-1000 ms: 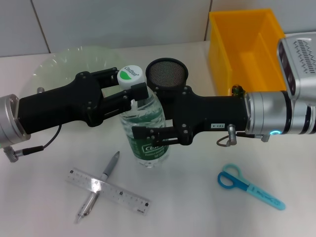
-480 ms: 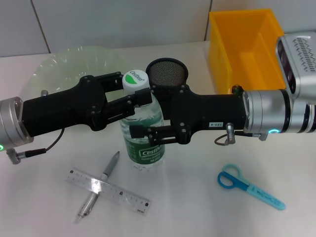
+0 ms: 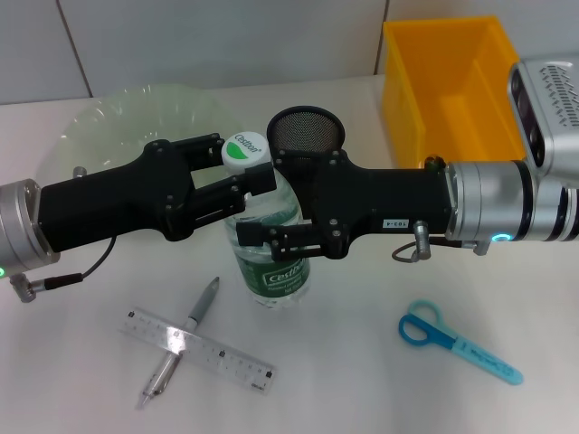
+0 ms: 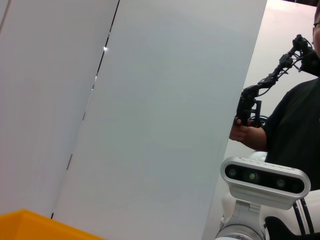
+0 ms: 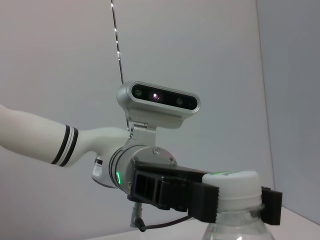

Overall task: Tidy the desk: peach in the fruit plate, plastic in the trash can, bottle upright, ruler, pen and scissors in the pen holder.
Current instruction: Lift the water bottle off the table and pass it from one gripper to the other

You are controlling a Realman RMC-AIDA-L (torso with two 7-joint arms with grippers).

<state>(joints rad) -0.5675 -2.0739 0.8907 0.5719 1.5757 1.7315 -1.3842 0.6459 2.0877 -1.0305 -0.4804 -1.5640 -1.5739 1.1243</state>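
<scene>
On bottle point(image 3: 271, 253) label: "Cestbon"

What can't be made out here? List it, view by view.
Head view: the bottle's middle, behind the right gripper; the fruit plate's near side, behind the arm of the left gripper; part of the trash can, behind the right arm. No peach or plastic shows.
Left wrist view: no desk items, only wall, a trash can corner, a person and part of the robot.
Right wrist view: the bottle below its neck, cut off by the edge.

White tabletop point(image 3: 362, 380); pale grey panelled wall point(image 3: 226, 36) behind
</scene>
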